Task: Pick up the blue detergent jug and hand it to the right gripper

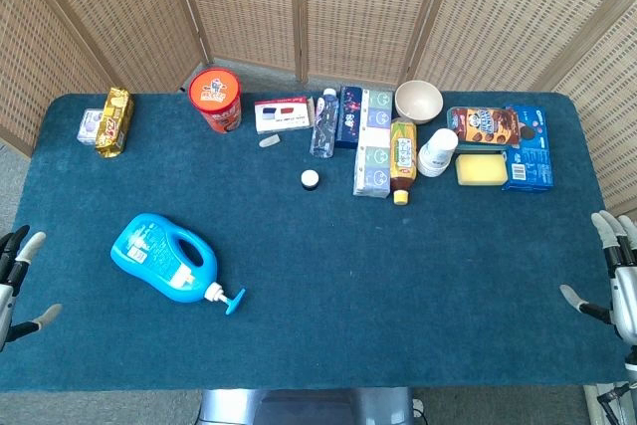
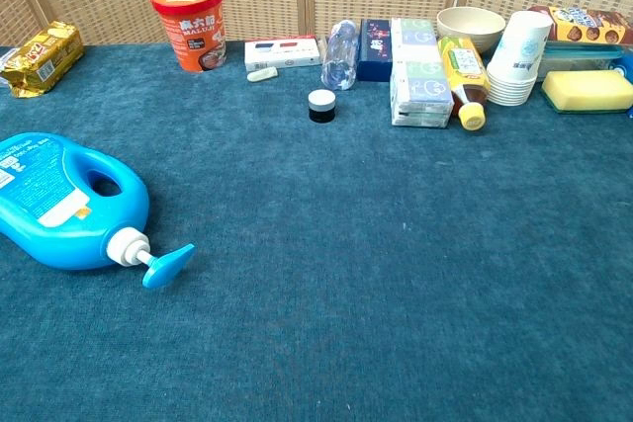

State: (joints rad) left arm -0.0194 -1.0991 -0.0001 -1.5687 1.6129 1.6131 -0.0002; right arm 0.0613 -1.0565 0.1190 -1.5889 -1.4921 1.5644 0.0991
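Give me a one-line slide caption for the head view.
Blue detergent jug lies on its side on the blue table, untouched, with left hand and right hand open at the edges.

Head view: high above, looking steeply down, taking in whole blue worktop [image 1: 328,286] and wicker screen [image 1: 299,7] behind. Chest view: low, close, facing forward across worktop [image 2: 376,274] toward far row. Shared: blue jug [image 1: 164,258] [image 2: 61,203] at left, red tub [image 1: 216,98] [image 2: 189,24], yellow sponge [image 1: 481,168] [image 2: 587,90].
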